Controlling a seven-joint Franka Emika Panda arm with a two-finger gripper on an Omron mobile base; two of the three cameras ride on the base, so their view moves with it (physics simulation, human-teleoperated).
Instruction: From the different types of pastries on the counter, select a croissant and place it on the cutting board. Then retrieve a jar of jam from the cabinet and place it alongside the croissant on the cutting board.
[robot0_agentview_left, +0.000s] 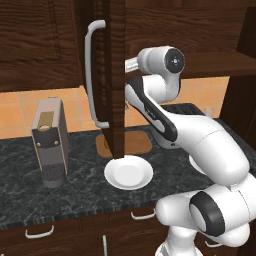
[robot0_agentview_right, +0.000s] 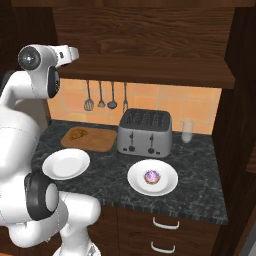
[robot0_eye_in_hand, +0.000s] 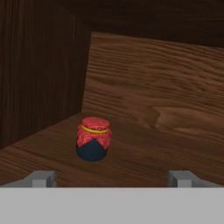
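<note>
Jaws spread wide, gripper (robot0_eye_in_hand: 111, 178) inside the cabinet (robot0_agentview_left: 117, 75), nothing between the fingertips (robot0_eye_in_hand: 43, 178). Straight ahead of them, a little left of the gap's middle and well clear of both tips, stands the jar of jam (robot0_eye_in_hand: 93, 138), upright on the wooden shelf. Down on the counter (robot0_agentview_right: 200, 170), the croissant (robot0_agentview_right: 77, 133) lies on the cutting board (robot0_agentview_right: 97, 140)

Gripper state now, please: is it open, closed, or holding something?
Gripper: open, holding nothing; the jar of jam stands ahead of its fingertips on the cabinet shelf.
</note>
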